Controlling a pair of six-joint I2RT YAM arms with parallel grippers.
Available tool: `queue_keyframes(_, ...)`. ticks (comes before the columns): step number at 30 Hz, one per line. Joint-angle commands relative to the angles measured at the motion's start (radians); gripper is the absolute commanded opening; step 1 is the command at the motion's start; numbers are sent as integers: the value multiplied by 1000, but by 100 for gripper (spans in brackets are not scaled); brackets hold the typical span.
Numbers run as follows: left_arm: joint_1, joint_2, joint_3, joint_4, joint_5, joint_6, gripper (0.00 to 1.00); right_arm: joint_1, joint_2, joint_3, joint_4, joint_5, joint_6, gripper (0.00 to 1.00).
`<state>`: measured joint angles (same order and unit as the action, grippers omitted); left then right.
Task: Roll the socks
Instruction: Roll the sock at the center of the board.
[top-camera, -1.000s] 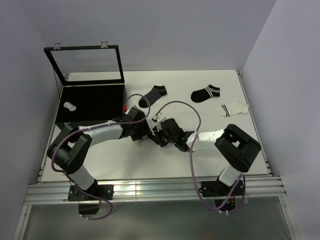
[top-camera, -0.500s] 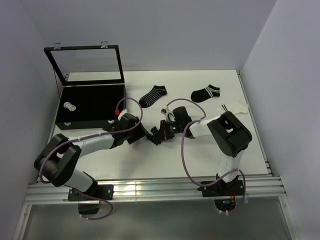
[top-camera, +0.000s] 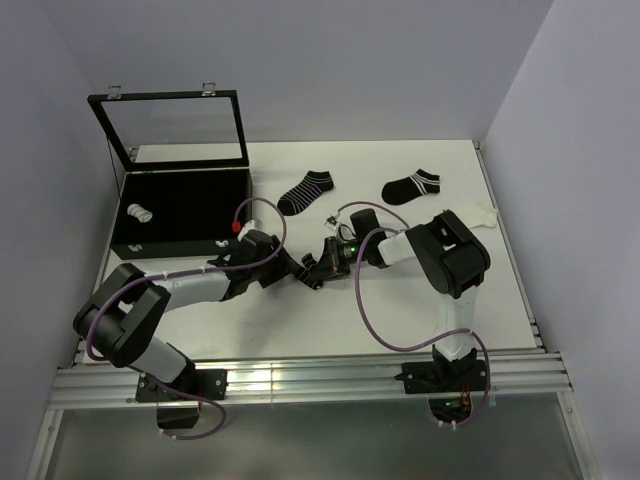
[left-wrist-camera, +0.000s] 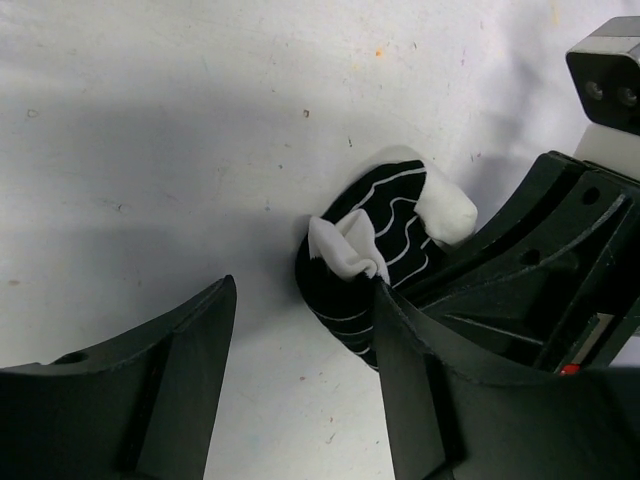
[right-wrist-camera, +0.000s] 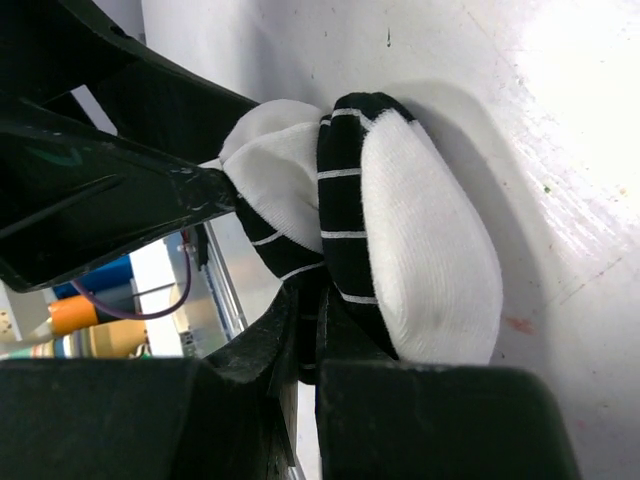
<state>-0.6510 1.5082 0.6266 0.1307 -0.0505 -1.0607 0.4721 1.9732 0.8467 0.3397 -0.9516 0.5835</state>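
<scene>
R arm (top-camera: 452, 255) folded in, jaws clamping 1 roll (left-wrist-camera: 375, 262); L jaws open; 3 flat socks (top-camera: 305, 192) (top-camera: 411, 186) (top-camera: 484, 212), 1 boxed roll (top-camera: 140, 213).

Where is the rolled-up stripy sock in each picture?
Top external: mid-table, mostly hidden where the left gripper and right gripper meet.
Left wrist: the rolled sock sits right of centre, by one finger.
Right wrist: centre, filling the picture.
Shared landmark: the right gripper, shut on it, shows in every view.
</scene>
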Motion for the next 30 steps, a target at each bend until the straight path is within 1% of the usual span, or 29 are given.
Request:
queue_keyframes(1, -2, 35, 16, 35, 20, 4, 61, -7, 35, 28, -68, 20, -8, 0)
queue_keyframes(7, -9, 86, 31, 7, 17, 1, 50, -10, 47, 40, -80, 30, -7, 0)
queue_keyframes(10, -13, 125, 56, -9, 24, 7, 45, -10, 39, 41, -93, 40, -14, 3)
queue_keyframes(11, -13, 147, 65, -40, 26, 10, 42, -10, 35, 40, -100, 56, -28, 5)
queue_keyframes(12, -16, 159, 90, -57, 26, 13, 35, -9, 17, 38, -117, 69, -39, 7)
queue_keyframes(15, -19, 196, 137, -127, 15, 25, 30, -9, -33, 20, -142, 126, -76, 15)
queue_keyframes(16, -22, 204, 148, -158, 12, 31, 25, -6, -75, 14, -152, 145, -88, 18)
queue_keyframes(17, -24, 214, 159, -190, 9, 34, 23, -4, -101, 5, -163, 196, -117, 27)
queue_keyframes(18, -22, 219, 174, -203, 6, 36, 20, 0, -158, -3, -183, 226, -131, 29)
queue_keyframes(19, -22, 222, 180, -213, 6, 42, 18, 11, -187, -11, -189, 261, -152, 35)
queue_keyframes(20, -22, 230, 194, -238, 6, 48, 16, 16, -250, -29, -191, 316, -162, 38)
queue_keyframes(22, -22, 239, 209, -265, 5, 56, 16, 40, -316, -50, -194, 400, -194, 43)
queue_keyframes(23, -24, 244, 219, -278, 5, 62, 15, 52, -348, -67, -199, 446, -212, 45)
queue_keyframes(24, -22, 245, 232, -301, 6, 71, 13, 68, -411, -77, -208, 578, -232, 46)
queue_keyframes(25, -22, 248, 240, -309, 5, 74, 13, 88, -443, -86, -205, 641, -282, 49)
queue_keyframes(26, -24, 248, 245, -313, 8, 77, 13, 142, -471, -107, -202, 713, -310, 49)
queue_keyframes(27, -24, 248, 254, -321, 9, 88, 13, 172, -515, -116, -186, 814, -336, 50)
queue_keyframes(28, -22, 251, 260, -336, 11, 90, 13, 203, -534, -127, -173, 868, -387, 51)
queue_keyframes(29, -24, 253, 269, -347, 12, 94, 13, 261, -548, -149, -157, 911, -408, 52)
queue_keyframes(30, -24, 256, 284, -358, 14, 103, 13, 288, -565, -161, -119, 986, -430, 52)
